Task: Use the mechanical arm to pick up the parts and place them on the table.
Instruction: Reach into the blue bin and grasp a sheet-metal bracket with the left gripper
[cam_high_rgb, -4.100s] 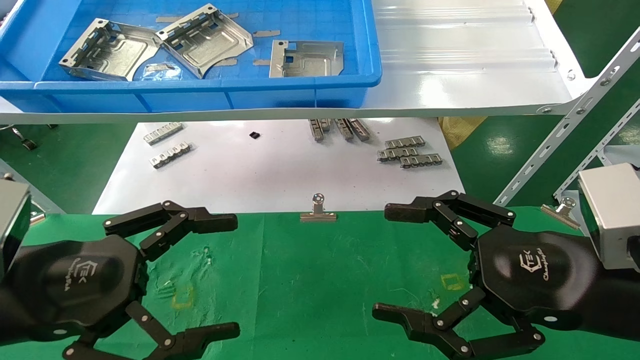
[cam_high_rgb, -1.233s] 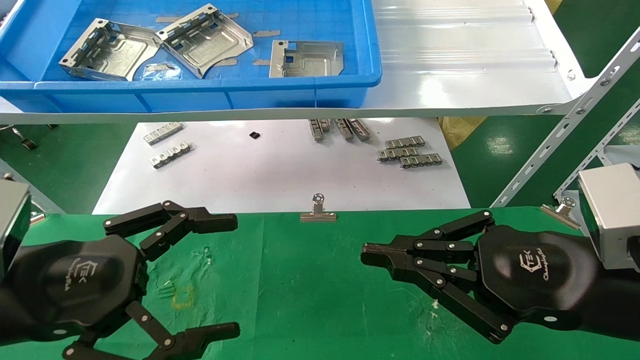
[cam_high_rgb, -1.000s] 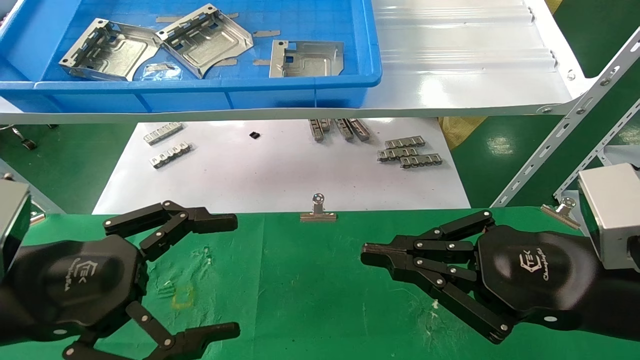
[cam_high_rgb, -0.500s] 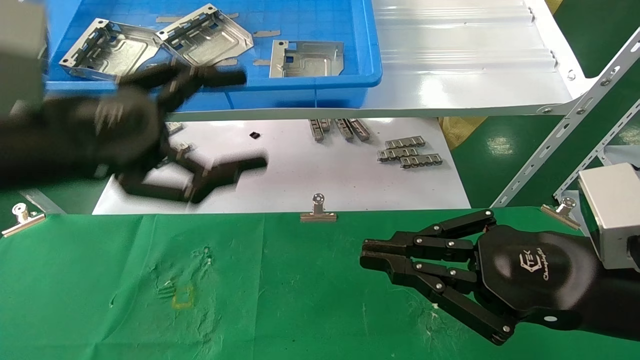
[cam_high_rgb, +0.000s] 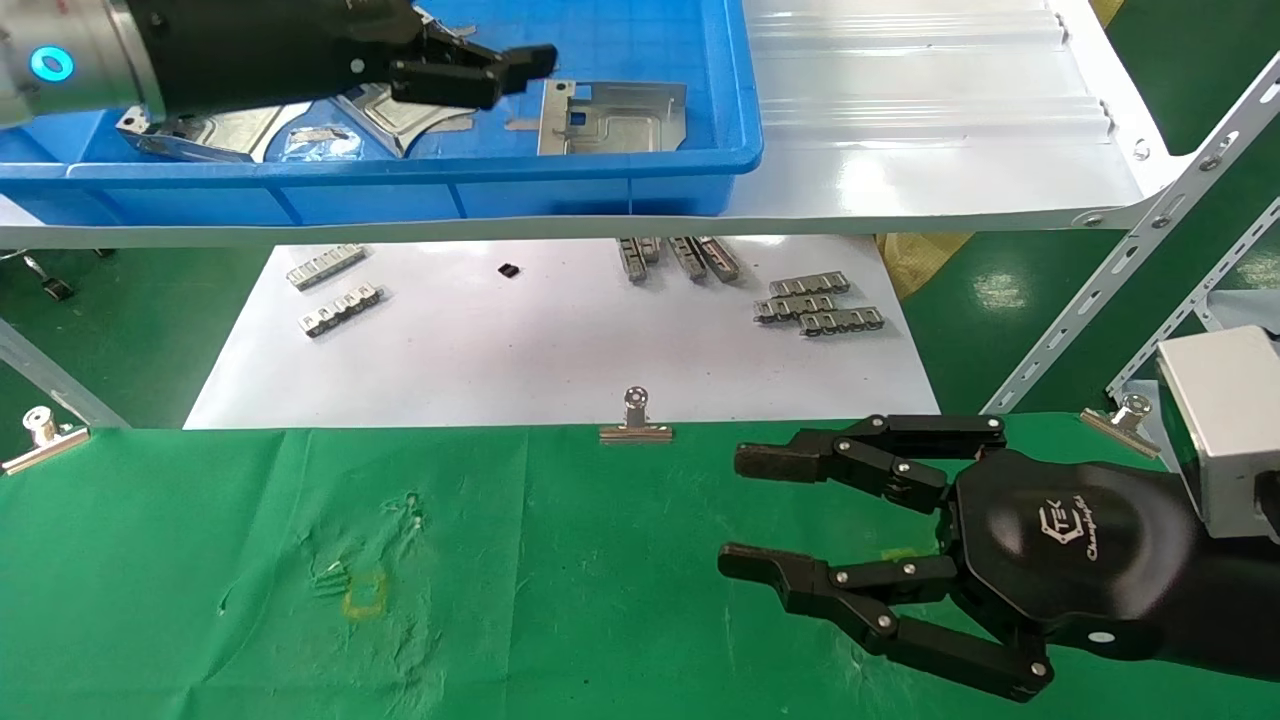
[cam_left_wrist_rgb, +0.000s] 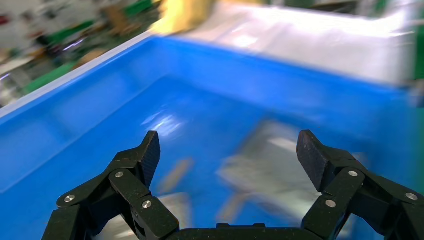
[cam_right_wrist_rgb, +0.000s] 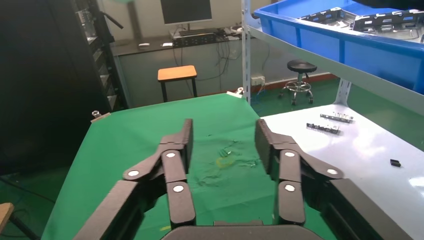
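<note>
Three silvery parts lie in the blue tray (cam_high_rgb: 400, 175) on the upper shelf. The right one (cam_high_rgb: 612, 118) is fully in view. The middle one (cam_high_rgb: 400, 108) and the left one (cam_high_rgb: 205, 132) are partly hidden by my left arm. My left gripper (cam_high_rgb: 505, 75) hovers open and empty over the tray, between the middle and right parts. In the left wrist view it (cam_left_wrist_rgb: 230, 152) is wide open above a blurred part (cam_left_wrist_rgb: 272, 170). My right gripper (cam_high_rgb: 748, 512) is open and empty over the green table (cam_high_rgb: 560, 600); it also shows in the right wrist view (cam_right_wrist_rgb: 225, 135).
A white sheet (cam_high_rgb: 560, 340) lies beyond the table with grey toothed strips (cam_high_rgb: 820, 305) on it. A binder clip (cam_high_rgb: 636, 420) grips the cloth's far edge. The white shelf (cam_high_rgb: 930, 130) and a slanted perforated post (cam_high_rgb: 1150, 230) stand at the right.
My left arm has risen and swung forward over the blue tray. My right gripper, shut earlier, is now partly open in place.
</note>
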